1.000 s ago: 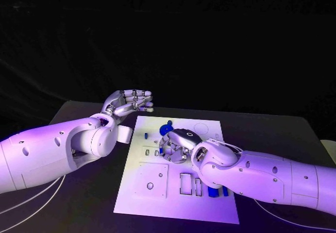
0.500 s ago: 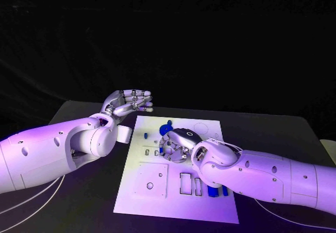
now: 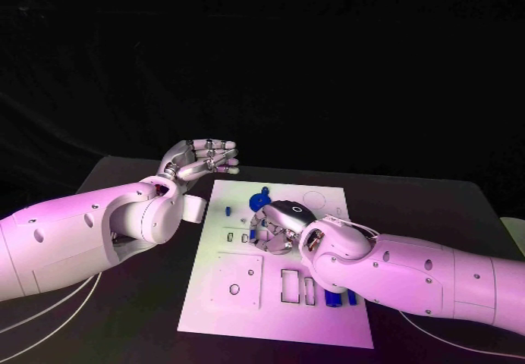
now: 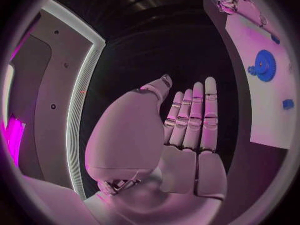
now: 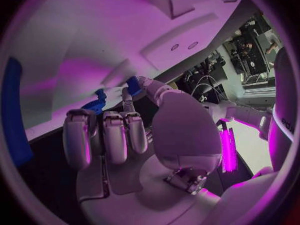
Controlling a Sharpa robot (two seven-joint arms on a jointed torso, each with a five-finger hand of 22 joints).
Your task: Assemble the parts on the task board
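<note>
The white task board [image 3: 246, 303] lies in the middle of the black table. A blue gear [image 3: 259, 201] sits near its far edge, with a small blue part [image 3: 227, 210] to its left. My right hand [image 3: 278, 229] is over the board just in front of the gear. Its fingers [image 5: 106, 135] are curled, and the thumb and fingertips pinch a small blue part [image 5: 95, 105]. My left hand [image 3: 203, 160] is raised off the board's far left corner, with straight fingers [image 4: 194, 120] holding nothing. The gear [image 4: 265, 65] lies to the right of it.
Two blue parts [image 3: 339, 298] lie beside the slots near the board's front right, partly hidden under my right forearm. A long blue piece [image 5: 15, 115] lies beside my right hand. Rectangular slots [image 3: 290, 287] and a round hole [image 3: 234, 290] are in the board's near half.
</note>
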